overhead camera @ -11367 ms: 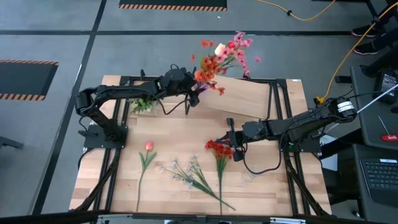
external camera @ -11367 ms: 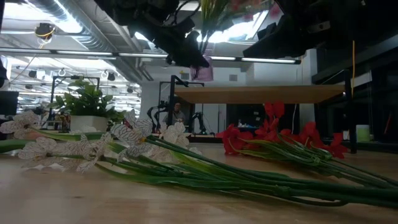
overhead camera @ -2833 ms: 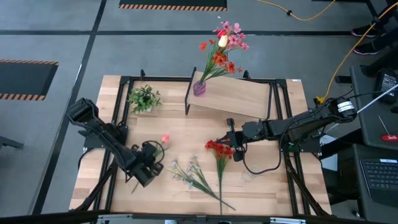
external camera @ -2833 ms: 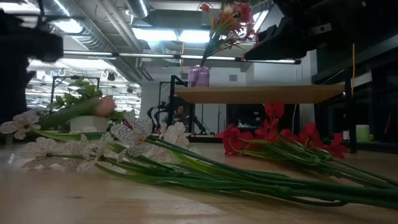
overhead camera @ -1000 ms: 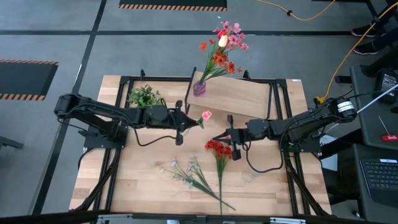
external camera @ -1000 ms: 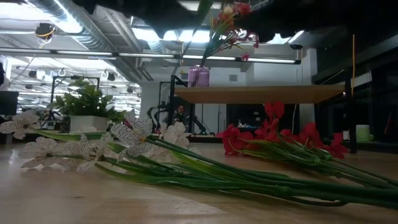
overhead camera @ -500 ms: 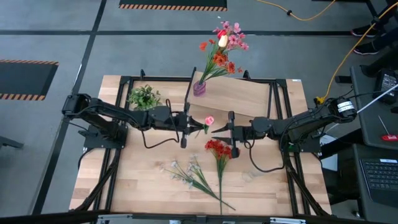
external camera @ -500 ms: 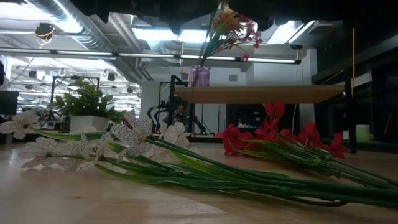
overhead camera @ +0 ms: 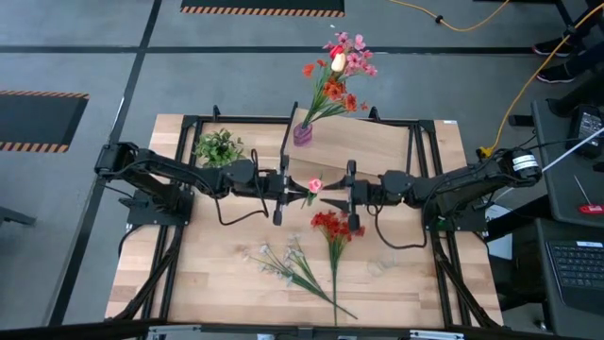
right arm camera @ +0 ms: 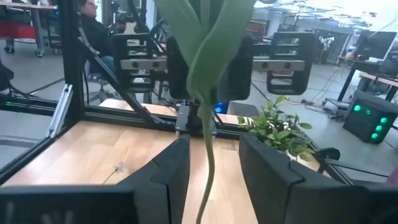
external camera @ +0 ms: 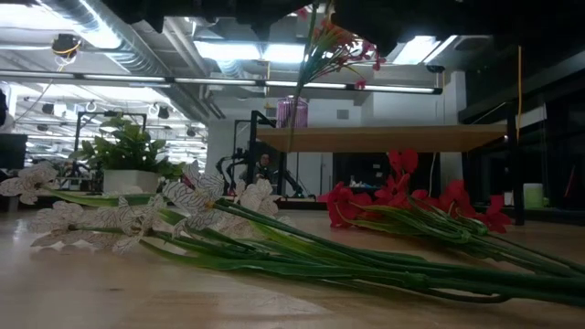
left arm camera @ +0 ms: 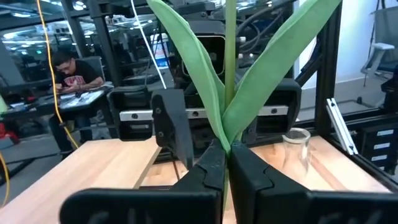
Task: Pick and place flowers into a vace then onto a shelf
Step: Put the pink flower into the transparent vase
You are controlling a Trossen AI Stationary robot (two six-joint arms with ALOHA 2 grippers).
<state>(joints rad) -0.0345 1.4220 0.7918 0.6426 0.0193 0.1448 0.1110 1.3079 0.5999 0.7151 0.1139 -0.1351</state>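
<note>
A pink-bloomed flower (overhead camera: pixel 315 185) with long green leaves (left arm camera: pixel 205 68) hangs over the table's middle, with my left gripper (overhead camera: pixel 293 187) shut on it. My right gripper (overhead camera: pixel 327 199) faces it from the table's right, open. Its two fingers (right arm camera: pixel 166 169) stand on either side of the hanging stem (right arm camera: pixel 208 168) and do not touch it. A purple vase (overhead camera: pixel 302 134) with several flowers stands on the shelf (overhead camera: pixel 373 151) at the far side. Red flowers (overhead camera: pixel 330 227) and white flowers (overhead camera: pixel 288 264) lie flat on the table. My left gripper pinches the flower's stem just below the spot where the leaves branch off (left arm camera: pixel 229 140), between its two fingers. The fingers come level from the table's left and lie across the stem. The flower is lifted clear and roughly upright, with the bloom up and the lower stem hanging below the fingers.
A small bushy green plant (overhead camera: pixel 219 148) stands at the far left of the table. A clear glass (left arm camera: pixel 297 144) stands on the tabletop near the right side. Black frame rails (overhead camera: pixel 189 123) run around the table. A person sits at a desk in the room beyond (left arm camera: pixel 68 71).
My right gripper has risen and has opened, so its fingers now flank the stem. My left gripper has shut on the pink-bloomed flower and lifted it off the table.
</note>
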